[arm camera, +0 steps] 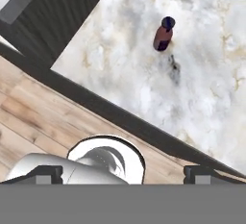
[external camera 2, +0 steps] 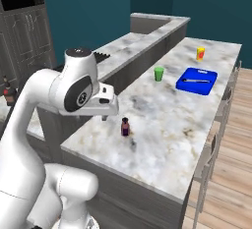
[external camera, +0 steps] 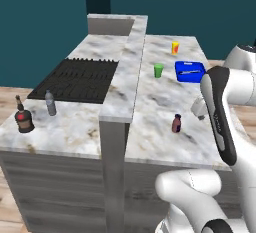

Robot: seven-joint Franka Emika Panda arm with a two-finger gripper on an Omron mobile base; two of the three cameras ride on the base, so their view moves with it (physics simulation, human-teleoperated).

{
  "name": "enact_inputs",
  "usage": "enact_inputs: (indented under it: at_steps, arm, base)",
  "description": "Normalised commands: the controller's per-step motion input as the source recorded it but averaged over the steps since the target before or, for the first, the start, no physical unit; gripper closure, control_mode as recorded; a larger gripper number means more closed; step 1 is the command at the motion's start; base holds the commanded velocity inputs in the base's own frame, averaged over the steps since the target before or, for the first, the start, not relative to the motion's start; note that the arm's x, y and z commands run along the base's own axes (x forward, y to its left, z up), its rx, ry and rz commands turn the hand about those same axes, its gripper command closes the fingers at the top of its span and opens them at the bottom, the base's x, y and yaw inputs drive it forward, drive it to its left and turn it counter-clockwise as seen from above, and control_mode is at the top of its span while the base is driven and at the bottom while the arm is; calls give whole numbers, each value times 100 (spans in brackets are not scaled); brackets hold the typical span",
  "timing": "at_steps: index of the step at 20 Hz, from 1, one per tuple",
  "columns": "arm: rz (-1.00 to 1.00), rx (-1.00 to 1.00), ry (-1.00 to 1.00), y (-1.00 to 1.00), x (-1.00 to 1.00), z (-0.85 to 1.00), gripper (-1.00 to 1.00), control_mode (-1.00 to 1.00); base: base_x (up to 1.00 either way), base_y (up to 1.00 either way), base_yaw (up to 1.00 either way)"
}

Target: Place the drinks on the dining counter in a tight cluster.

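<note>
Fig. Dining counter (external camera 2: 197,120), three views. The tiny maroon bottle (external camera 2: 125,127) stands upright near the counter's front edge; I have the gripper (arm camera: 122,172) high up and well short of it, back toward my base, fingers spread wide, holding nothing. The slim water bottle (external camera: 50,103) and squat brown bottle (external camera: 23,117) stand on the stove-side worktop (external camera: 75,127), beyond the raised ledge (external camera: 125,77). I judge the maroon bottle light, rigid, easily tipped; I would grip its body below the cap.
</note>
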Motion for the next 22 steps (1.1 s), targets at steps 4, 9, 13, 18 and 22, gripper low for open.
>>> enact_inputs:
  at_steps: [4,9,13,18,22]
  arm:
    - [0,-4,2,3,0,10,-100,-100]
    - [0,0,0,0,0,0,-100,100]
    - [0,0,0,0,0,0,-100,100]
    - [0,0,0,0,0,0,-100,100]
    - [0,0,0,0,0,0,-100,100]
  base:
    - [0,0,0]
    - [-22,20,0]
    - [-32,93,-2]
    - [-12,99,-1]
    - [0,100,-6]
